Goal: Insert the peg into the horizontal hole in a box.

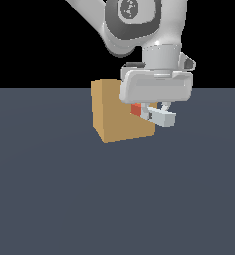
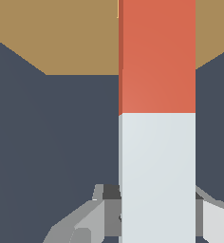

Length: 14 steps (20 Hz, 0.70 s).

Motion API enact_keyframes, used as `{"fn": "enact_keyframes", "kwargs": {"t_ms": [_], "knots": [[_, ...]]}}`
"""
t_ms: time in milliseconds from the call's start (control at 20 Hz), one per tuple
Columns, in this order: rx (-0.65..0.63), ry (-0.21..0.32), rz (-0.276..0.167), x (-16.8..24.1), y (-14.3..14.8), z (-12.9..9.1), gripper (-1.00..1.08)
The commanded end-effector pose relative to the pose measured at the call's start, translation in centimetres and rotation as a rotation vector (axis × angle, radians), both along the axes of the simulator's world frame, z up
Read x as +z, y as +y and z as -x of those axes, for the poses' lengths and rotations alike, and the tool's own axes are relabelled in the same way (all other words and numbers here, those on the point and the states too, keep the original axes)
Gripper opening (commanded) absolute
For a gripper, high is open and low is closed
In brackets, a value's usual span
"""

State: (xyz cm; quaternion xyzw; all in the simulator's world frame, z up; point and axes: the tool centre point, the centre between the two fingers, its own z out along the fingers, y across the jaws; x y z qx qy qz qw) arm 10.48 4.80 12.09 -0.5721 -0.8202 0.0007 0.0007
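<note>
The tan box (image 1: 120, 113) stands on the dark floor, partly behind my arm. My gripper (image 1: 158, 114) is shut on the white end of the peg (image 1: 142, 111), held level above the floor at the box's right face in the exterior view. The peg's orange-red end (image 1: 136, 109) points at the box and touches or overlaps its face. In the wrist view the peg (image 2: 157, 118) runs from my fingers (image 2: 92, 220) toward the box (image 2: 57, 33), orange-red end leading. The hole is hidden behind the peg and gripper.
The dark grey-blue floor (image 1: 114, 199) stretches flat around the box. My arm's large white links (image 1: 139, 25) hang above the box. Nothing else stands in view.
</note>
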Motion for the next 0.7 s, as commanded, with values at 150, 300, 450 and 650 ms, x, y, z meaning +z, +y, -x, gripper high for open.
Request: {"fn": "enact_keyframes", "kwargs": {"t_ms": [150,300,450,650], "knots": [[0.002,-0.004,-0.001,0.2,4.3,1.5,-1.0],[0.002,-0.004,-0.001,0.2,5.8,2.0,-1.0],[0.002,-0.004,-0.001,0.2,6.5,2.2,-1.0],[0.002,-0.004,-0.001,0.3,6.5,2.1,-1.0]]}}
